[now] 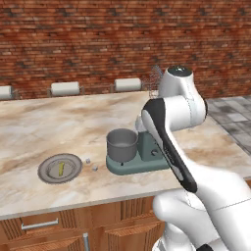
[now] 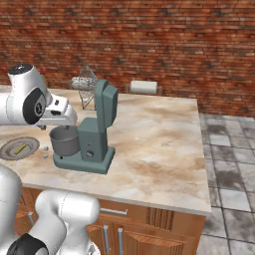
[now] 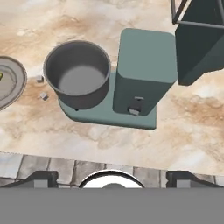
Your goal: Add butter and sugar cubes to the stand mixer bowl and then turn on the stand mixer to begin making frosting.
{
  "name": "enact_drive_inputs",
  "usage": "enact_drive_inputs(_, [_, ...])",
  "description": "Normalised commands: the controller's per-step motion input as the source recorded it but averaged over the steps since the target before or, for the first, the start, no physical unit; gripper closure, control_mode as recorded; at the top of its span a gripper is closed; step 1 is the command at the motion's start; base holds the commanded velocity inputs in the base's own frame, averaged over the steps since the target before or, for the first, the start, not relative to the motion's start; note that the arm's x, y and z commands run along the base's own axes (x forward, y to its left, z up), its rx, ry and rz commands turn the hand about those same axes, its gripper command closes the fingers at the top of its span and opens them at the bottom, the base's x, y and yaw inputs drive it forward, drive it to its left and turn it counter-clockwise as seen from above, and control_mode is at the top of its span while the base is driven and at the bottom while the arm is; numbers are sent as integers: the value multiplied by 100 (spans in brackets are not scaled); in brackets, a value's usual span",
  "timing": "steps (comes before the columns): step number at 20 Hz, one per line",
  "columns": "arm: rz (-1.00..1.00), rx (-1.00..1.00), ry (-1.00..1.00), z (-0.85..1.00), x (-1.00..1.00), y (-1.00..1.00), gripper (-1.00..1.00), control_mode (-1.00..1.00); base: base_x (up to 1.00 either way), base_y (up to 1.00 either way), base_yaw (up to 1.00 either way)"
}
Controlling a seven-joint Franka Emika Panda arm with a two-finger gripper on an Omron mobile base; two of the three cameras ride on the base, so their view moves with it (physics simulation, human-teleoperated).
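Observation:
The teal stand mixer (image 2: 92, 140) stands on the counter with its head (image 2: 106, 106) tilted up and its wire whisk (image 2: 83, 82) raised. Its dark grey bowl (image 3: 78, 75) sits on the mixer's base and looks empty. The small knob (image 3: 135, 110) shows on the column's front. The yellow butter (image 1: 61, 169) lies on a flat grey plate (image 1: 46, 171) left of the mixer. Two sugar cubes (image 1: 87, 160) (image 1: 94, 167) lie on the counter between the plate and the bowl. My gripper (image 3: 113, 179) hangs open and holds nothing, high above the counter's front edge and looking down on the bowl and column.
The marble counter (image 2: 159, 144) stretches wide to the right of the mixer. A brick wall (image 1: 98, 39) runs behind it. Stool backs (image 1: 65, 88) line its far edge. Wooden cabinet drawers (image 1: 39, 225) lie below the front edge, and grey floor tiles (image 2: 229, 169) lie to the right.

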Motion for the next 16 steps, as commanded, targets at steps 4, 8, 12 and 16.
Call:
enact_drive_inputs(4, [-13, -10, 0, -1, -14, 97, -100, -100, 0, 0, 0])
enact_drive_inputs(8, [-14, -3, 0, -3, -11, 93, -100, -100, 0, 0, 0])
enact_drive_inputs(12, [-15, 0, -15, -6, -19, 76, -100, -100, 0, 0, 0])
enact_drive_inputs(16, [-15, 0, -31, -19, -26, 63, -100, -100, 0, 0, 0])
